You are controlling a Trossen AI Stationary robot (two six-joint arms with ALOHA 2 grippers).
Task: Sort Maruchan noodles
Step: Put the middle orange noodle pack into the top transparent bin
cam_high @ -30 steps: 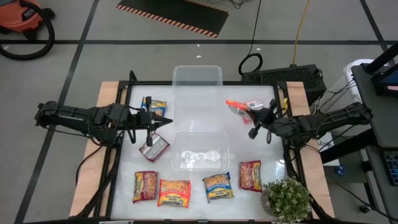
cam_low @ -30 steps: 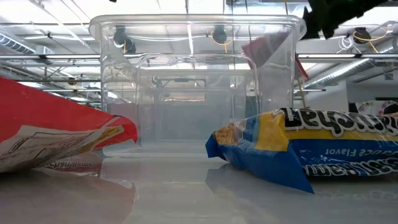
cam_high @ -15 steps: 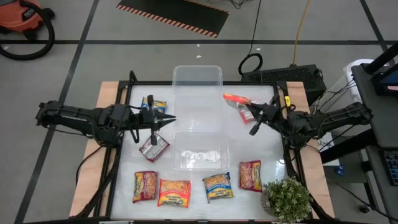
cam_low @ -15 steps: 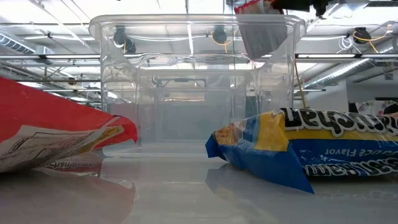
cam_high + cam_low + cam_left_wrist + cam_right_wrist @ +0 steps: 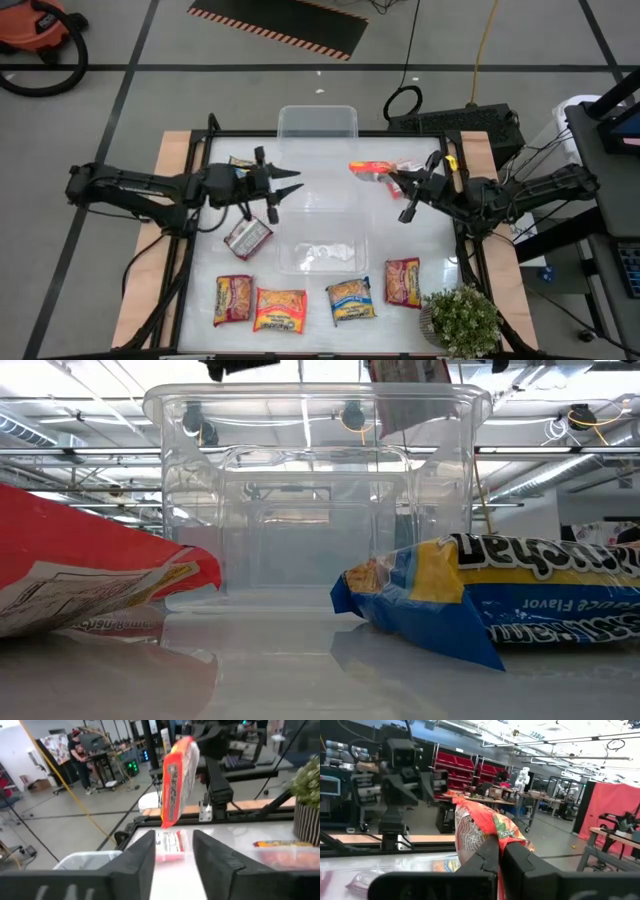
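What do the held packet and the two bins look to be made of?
Held packet in the right gripper: apparently thin glossy printed plastic film; it creases and shines. Bins: seemingly clear rigid plastic; the table shows through their walls.

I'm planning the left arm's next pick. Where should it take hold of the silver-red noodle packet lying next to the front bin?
Judging from above, grip the silver-red packet across its narrow width, coming straight down. It lies flat and tilted on the table, clear of the front bin, so both long edges look reachable. The left tool is open and empty nearby.
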